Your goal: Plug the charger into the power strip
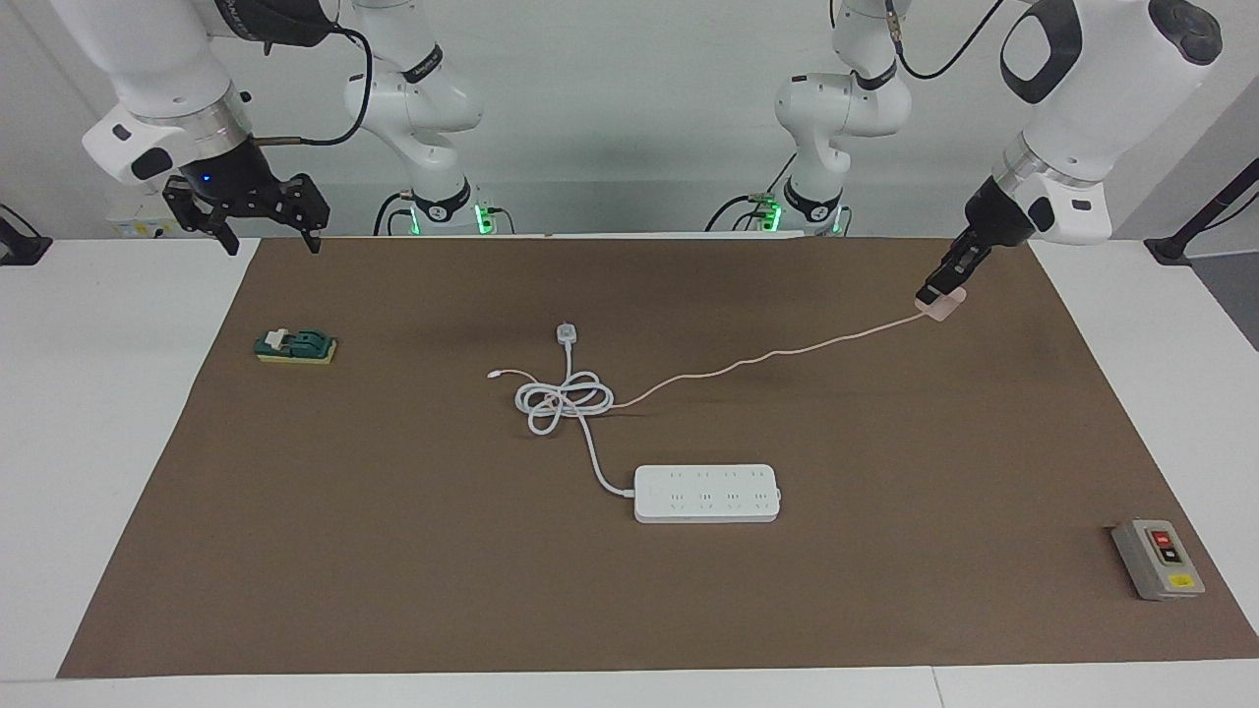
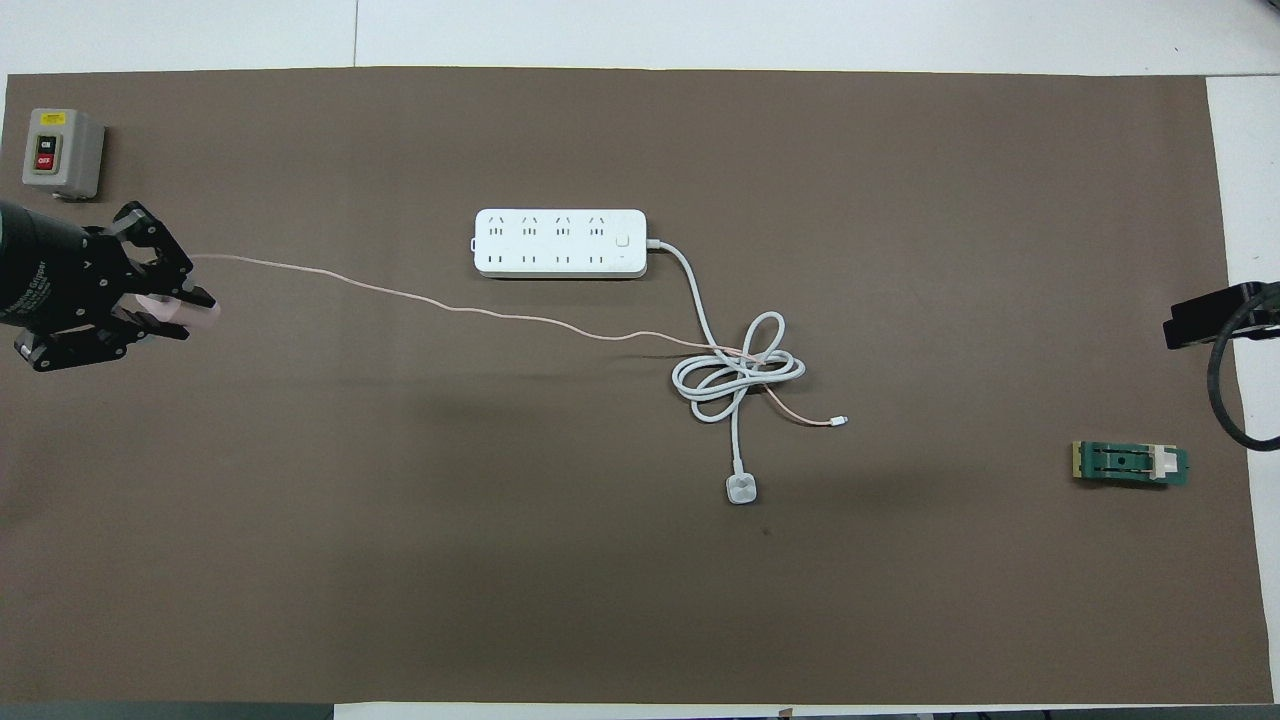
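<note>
The charger, a small pale-pink cube, hangs over the mat's edge at the left arm's end, with my left gripper shut on it. In the overhead view the charger pokes out from the left gripper. Its thin pink cable trails down to the mat and into the looped white cord. The white power strip lies flat mid-table, sockets up, and shows as the power strip from above. My right gripper hangs open and holds nothing, over the mat's corner at the right arm's end.
A grey switch box with red and black buttons sits at the left arm's end, farther from the robots. A green block lies at the right arm's end. The strip's white plug rests nearer to the robots than the cord loops.
</note>
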Robot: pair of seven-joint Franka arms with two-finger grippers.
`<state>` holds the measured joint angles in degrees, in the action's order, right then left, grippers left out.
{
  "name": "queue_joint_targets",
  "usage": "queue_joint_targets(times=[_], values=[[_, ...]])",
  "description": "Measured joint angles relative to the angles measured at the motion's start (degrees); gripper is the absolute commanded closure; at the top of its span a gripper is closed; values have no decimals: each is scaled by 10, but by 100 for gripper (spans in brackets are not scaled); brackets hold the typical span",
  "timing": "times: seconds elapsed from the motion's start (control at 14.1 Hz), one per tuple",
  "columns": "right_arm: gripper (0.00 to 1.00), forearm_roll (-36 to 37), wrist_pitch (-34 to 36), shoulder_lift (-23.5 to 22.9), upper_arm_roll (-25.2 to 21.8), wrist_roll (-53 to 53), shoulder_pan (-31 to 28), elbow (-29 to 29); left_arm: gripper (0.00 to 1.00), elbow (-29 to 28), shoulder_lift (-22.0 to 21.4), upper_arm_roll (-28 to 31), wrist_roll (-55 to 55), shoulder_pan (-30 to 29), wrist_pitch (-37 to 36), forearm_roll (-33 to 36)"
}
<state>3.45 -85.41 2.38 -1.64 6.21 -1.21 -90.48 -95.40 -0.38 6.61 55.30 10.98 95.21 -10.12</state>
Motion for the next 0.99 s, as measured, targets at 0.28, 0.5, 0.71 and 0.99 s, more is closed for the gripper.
queue_joint_targets(times=[0.28, 0.5, 0.71, 0.99], values=[[0, 0, -1, 0, 0, 0, 0, 0, 100, -41, 11, -4, 207, 41, 84, 60], [0, 0, -1, 0, 0, 0, 0, 0, 100, -26, 77, -8, 374, 101, 131, 100], [0, 0, -1, 0, 0, 0, 0, 0, 100, 8, 137, -8, 466, 124, 145, 103], [0, 0, -1, 0, -1, 0, 0, 0, 100, 77, 208, -8, 532, 141, 147, 102]])
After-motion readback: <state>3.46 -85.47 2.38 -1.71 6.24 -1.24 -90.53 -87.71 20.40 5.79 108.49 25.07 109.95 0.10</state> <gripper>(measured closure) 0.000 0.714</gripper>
